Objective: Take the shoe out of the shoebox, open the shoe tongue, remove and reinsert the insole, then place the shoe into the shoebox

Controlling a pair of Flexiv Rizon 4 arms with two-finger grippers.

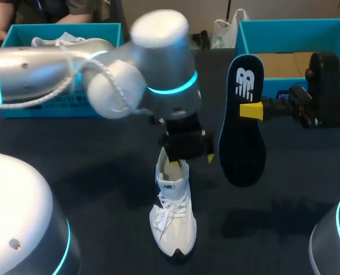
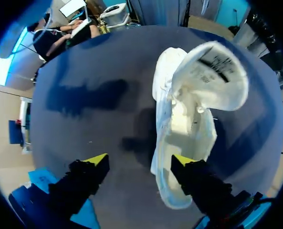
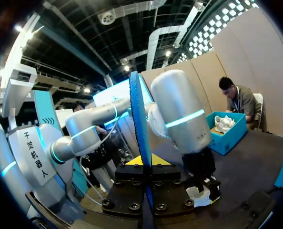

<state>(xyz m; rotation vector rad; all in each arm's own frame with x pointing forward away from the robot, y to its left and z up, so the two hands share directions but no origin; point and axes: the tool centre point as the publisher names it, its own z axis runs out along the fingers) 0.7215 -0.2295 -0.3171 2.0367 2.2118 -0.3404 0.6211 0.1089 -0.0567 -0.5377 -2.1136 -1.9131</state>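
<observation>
A white shoe (image 1: 173, 220) stands on the dark table, toe toward the front edge. Its tongue (image 2: 213, 76) is pulled up and forward. My left gripper (image 1: 187, 150) hangs just above the shoe's heel opening. In the left wrist view this gripper (image 2: 139, 160) is open; one finger (image 2: 182, 160) is over the shoe's (image 2: 184, 124) heel end and the other is out to the side over bare table. My right gripper (image 1: 250, 110) is shut on the dark insole (image 1: 241, 132), holding it upright in the air to the right of the shoe. From the right wrist the insole (image 3: 136, 124) shows edge-on between the tips (image 3: 141, 160).
A blue shoebox (image 1: 330, 28), open, stands at the back right behind the right gripper. Another blue box (image 1: 21, 109) with a white shoe in it sits at the back left, partly behind my left arm (image 1: 44, 71).
</observation>
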